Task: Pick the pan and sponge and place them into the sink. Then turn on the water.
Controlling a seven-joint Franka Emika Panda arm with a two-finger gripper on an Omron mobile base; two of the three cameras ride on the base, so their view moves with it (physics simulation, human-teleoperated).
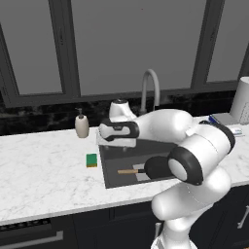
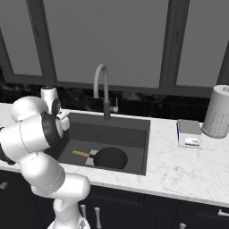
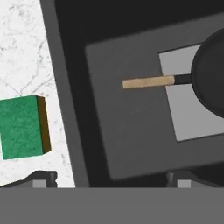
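The pan point(image 3: 212, 74) is already lying in the sink point(image 3: 131, 144), on the pale patch at the bottom. Its wooden handle point(image 3: 148, 82) points away from the pan, toward the sponge side. So that part looks done to me.

Now it is the sponge's turn. The sponge point(image 3: 22, 127) sits on the white counter point(image 1: 44, 170), just beside the sink's edge, not in it. In my hand view it is above my left fingertip point(image 3: 41, 178), a little off to the outside. My right fingertip is over the dark sink. The sink's edge runs up between my two tips.

My gripper point(image 3: 111, 180) is wide open, as wide as it goes, and I am holding nothing. I am up above the sink edge, not touching anything.

Next I think I need to slide over so the sponge sits right between my fingers. Then I go down, squeeze it gently, lift it, and drop it in the sink near the pan. The sponge is small and soft, so I should line up well.

The faucet point(image 1: 150, 90) stands behind the sink. No water is coming out yet. That comes last.
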